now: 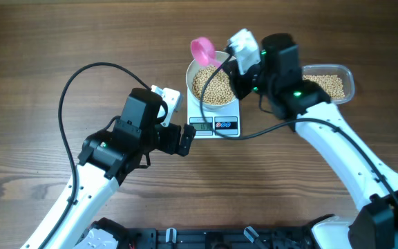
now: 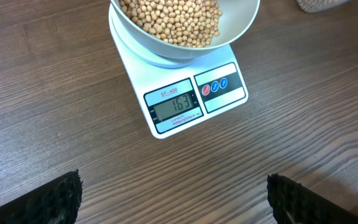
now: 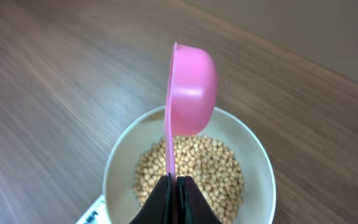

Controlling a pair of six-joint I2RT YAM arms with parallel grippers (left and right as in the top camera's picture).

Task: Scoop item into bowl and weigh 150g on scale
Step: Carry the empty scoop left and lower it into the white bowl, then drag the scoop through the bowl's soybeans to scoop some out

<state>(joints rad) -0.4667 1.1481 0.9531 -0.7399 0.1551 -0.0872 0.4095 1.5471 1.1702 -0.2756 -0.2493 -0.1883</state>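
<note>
Many round beans [image 1: 213, 86], smooth white bowl [image 3: 114, 168]; right hand [image 3: 174, 186] clamps pink scoop [image 3: 191, 87], left hand [image 2: 176, 199] spread.

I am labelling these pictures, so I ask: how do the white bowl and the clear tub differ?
The bowl is round and white; the tub is clear and rounded-rectangular. The bowl stands on the scale; the tub stands on the table. A pink scoop is held over the bowl, none over the tub. Both hold beans.
</note>
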